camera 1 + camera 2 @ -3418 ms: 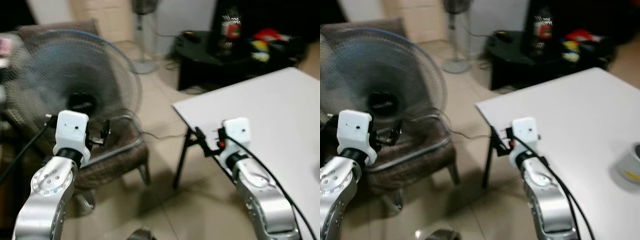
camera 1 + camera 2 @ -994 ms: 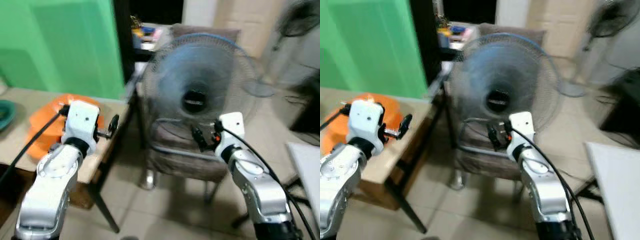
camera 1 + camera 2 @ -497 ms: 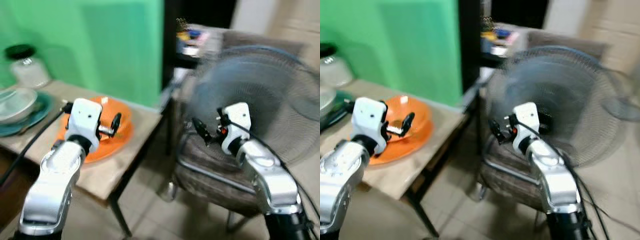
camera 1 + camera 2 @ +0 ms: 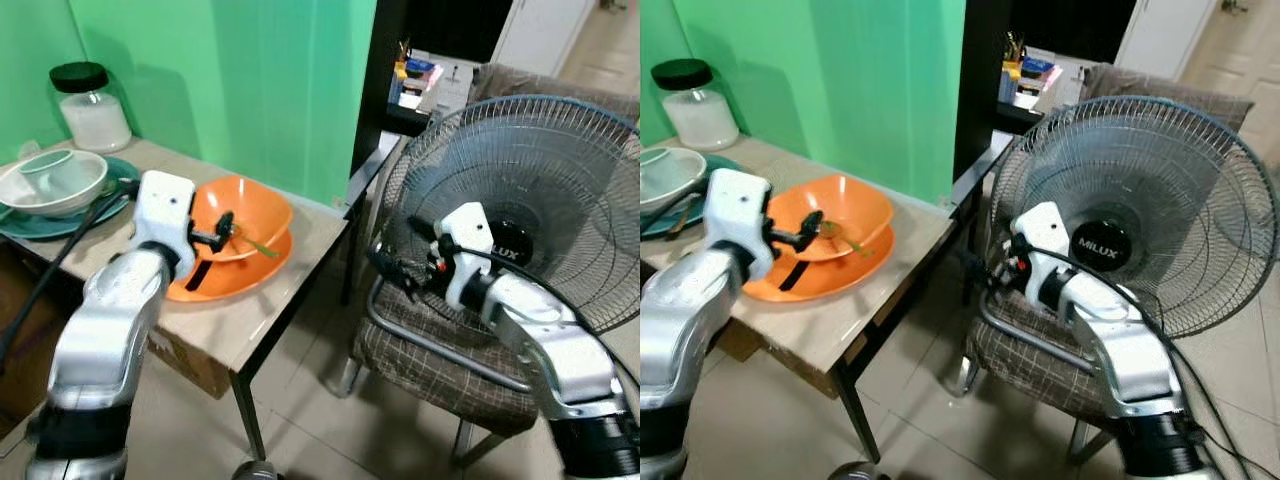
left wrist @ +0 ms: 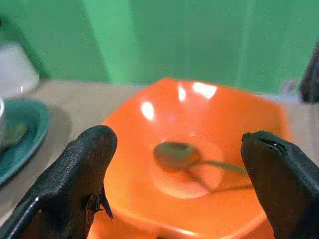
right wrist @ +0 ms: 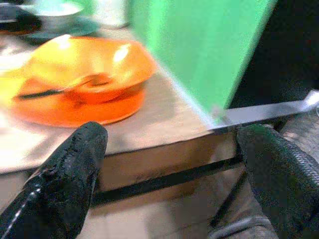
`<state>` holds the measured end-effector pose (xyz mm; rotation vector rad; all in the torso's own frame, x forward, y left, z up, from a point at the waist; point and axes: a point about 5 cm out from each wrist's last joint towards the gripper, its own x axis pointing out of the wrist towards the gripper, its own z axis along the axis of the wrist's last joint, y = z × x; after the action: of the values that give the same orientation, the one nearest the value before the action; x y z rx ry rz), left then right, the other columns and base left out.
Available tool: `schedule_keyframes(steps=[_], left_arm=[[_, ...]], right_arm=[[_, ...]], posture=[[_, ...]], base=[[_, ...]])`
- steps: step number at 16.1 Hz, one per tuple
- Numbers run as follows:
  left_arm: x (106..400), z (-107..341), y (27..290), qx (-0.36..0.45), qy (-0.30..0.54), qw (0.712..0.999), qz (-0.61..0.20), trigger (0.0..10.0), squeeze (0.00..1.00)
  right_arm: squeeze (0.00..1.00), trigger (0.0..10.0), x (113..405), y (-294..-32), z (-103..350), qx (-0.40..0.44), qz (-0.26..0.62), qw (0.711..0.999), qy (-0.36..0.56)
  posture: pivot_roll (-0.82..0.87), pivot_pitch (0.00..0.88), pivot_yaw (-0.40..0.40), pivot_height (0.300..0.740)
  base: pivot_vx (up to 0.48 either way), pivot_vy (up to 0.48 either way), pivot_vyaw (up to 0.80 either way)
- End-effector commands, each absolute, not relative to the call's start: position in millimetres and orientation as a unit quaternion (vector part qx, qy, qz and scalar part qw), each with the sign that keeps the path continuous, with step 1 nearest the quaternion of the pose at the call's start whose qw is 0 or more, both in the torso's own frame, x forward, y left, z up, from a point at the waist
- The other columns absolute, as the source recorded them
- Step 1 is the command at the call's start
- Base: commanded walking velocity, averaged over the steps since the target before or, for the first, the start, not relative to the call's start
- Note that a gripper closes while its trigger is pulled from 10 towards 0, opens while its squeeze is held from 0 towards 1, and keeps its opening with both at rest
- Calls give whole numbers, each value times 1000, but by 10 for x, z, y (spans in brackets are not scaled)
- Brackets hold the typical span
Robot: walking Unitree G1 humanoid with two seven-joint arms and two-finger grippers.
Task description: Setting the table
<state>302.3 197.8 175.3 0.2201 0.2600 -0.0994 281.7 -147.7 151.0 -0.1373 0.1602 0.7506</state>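
So I'm standing at a beige counter [image 4: 262, 312] against a green wall [image 4: 250, 80]. My left claw [image 4: 222, 232] hangs right over an orange bowl [image 4: 245, 215] that sits on an orange plate [image 4: 235, 275]. The fingers are spread wide and holding nothing. The left wrist view shows what the head views barely give: a spoon [image 5: 187, 157] lying inside the bowl, its rounded end near the middle and the handle running toward the rim. That same view catches the edge of a teal plate [image 5: 22, 132] beside the bowl.

From the head I can see more of that side: a white bowl [image 4: 50, 182] sits on the teal plate, with a glass jar with a black lid [image 4: 90, 105] behind it near the wall.

My right claw [image 4: 392, 272] is off the counter, in the air in front of a standing fan [image 4: 530, 200] that rests on a plaid chair [image 4: 430, 355]. Its fingers are spread too, empty. The right wrist view looks back across the counter's edge at the orange bowl and plate, with a dark strip lying on the plate.
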Motion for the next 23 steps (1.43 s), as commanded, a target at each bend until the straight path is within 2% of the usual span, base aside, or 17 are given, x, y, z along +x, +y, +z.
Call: schedule_keyframes(steps=[1,2,3,7,13,20,23], left_arm=[[3127,1736,2005,104,156,981,-39,10000,1000],[3210,1743,2027,91,170,981,-27,10000,718],[3332,1754,2017,71,192,978,-31,10000,0],[3487,1750,1901,84,205,972,-80,10000,0],[3595,1637,1830,36,282,952,-115,10000,0],[3705,1566,1788,-43,344,931,-116,10000,0],[3744,1553,1809,-43,354,928,-108,10000,0]], right_arm=[[0,10000,2789,-1486,1569,-70,399,911,80],[0,10000,2771,-1513,1571,-74,415,902,88],[0,10000,2755,-1560,1560,-86,431,893,98],[0,10000,2721,-1549,1547,-81,445,886,103],[0,10000,2636,-1454,1504,-60,468,874,114],[0,10000,2551,-1423,1480,-69,502,853,126],[0,10000,2535,-1421,1469,-72,517,843,133]], posture=[[214,0,-27,740],[214,0,-27,740],[207,0,-19,740],[200,0,-4,740],[192,0,18,740],[186,0,16,740],[189,0,13,740]], base=[[0,0,0],[0,0,0],[0,0,0],[0,0,0],[0,0,0],[0,0,0],[0,0,0]])
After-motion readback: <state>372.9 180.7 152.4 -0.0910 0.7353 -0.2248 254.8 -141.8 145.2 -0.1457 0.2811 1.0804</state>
